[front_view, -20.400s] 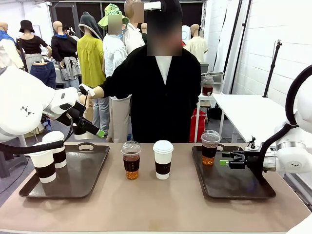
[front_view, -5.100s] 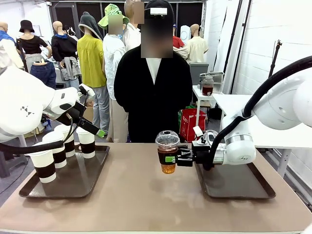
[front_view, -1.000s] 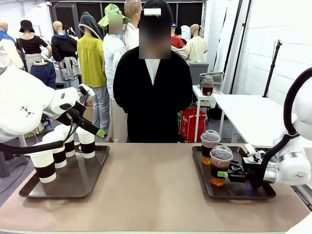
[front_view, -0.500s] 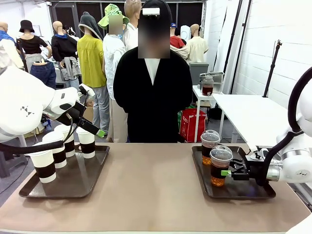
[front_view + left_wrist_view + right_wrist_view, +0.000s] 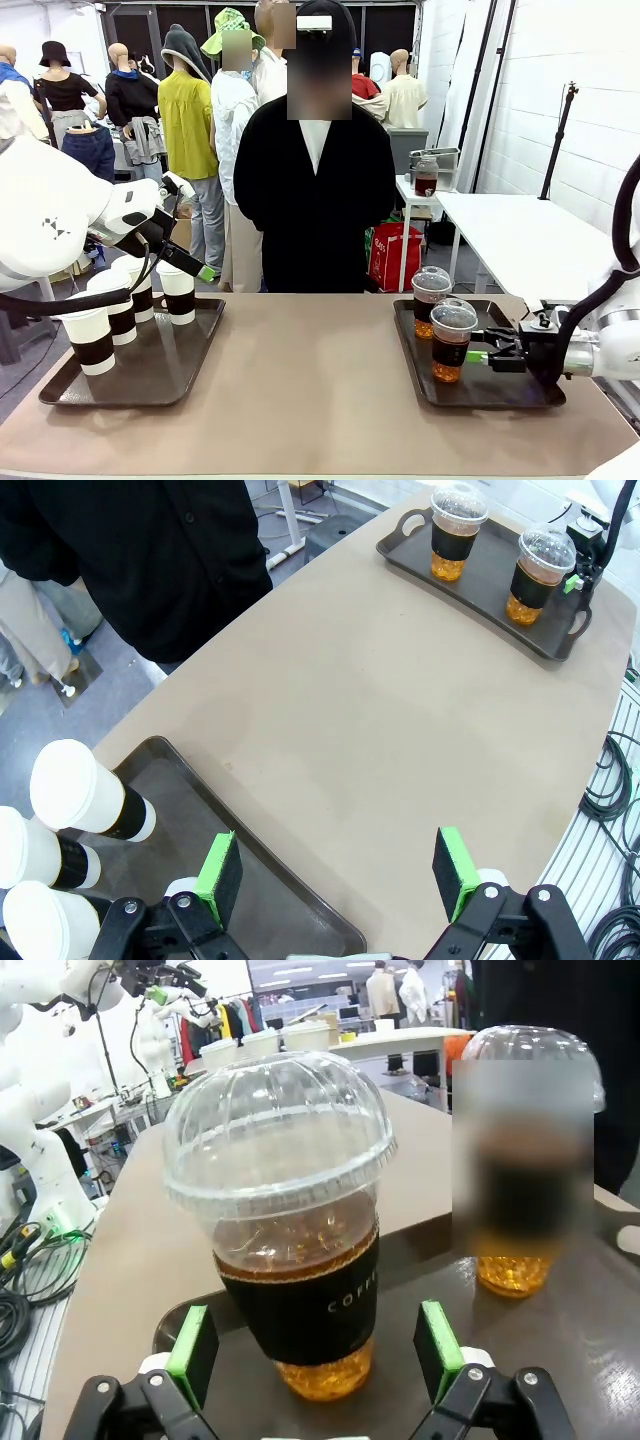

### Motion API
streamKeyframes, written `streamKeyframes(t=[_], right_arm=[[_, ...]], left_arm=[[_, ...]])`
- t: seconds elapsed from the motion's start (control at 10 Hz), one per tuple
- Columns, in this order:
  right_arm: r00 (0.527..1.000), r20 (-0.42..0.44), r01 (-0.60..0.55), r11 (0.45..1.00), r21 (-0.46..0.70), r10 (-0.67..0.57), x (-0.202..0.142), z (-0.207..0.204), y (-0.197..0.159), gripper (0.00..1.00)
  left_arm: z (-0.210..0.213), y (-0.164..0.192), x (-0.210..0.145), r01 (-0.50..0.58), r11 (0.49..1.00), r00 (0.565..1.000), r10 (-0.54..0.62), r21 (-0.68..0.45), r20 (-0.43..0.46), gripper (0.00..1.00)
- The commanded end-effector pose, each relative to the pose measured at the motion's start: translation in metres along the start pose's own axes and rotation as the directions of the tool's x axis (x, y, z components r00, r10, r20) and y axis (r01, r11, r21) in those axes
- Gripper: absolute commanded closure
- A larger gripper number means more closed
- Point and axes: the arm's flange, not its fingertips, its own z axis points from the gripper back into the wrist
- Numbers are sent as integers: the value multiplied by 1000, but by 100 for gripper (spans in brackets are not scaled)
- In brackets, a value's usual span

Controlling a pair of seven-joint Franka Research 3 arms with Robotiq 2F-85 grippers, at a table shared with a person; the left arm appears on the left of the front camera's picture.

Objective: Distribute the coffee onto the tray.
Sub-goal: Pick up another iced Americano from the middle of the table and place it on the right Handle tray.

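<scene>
- While the right gripper (image 5: pixel 481 356) is spread apart just beside a clear cup (image 5: pixel 452 341), the right tray (image 5: pixel 500 392) keeps bare near-edge room.
- The left gripper (image 5: pixel 340 875) is held apart above the tabletop (image 5: pixel 400 720).

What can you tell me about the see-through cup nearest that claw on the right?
The clear plastic cup has a domed lid, a dark sleeve printed with pale letters, and amber-brown drink showing below the sleeve. It stands upright on the dark tray, just in front of a second matching cup. The right claw is open beside it, its green pads on either side without touching.
</scene>
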Motion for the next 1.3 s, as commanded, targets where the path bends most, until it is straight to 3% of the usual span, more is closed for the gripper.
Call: streamKeyframes(t=[0.0,0.2,0.3,1.2], right_arm=[[999,-33,30,999,-32,-31,5,11,13,0],[992,-105,59,996,-70,-66,4,8,16,0],[1000,-13,13,999,-38,-14,0,12,5,0],[1000,-13,13,999,-38,-14,0,12,5,0]], left_arm=[[0,1,-1,-5,1000,1000,5,-7,-2,0],[0,1,-1,-5,1000,1000,5,-7,-2,0],[0,1,-1,-5,1000,1000,5,-7,-2,0],[0,1,-1,-5,1000,1000,5,-7,-2,0]])
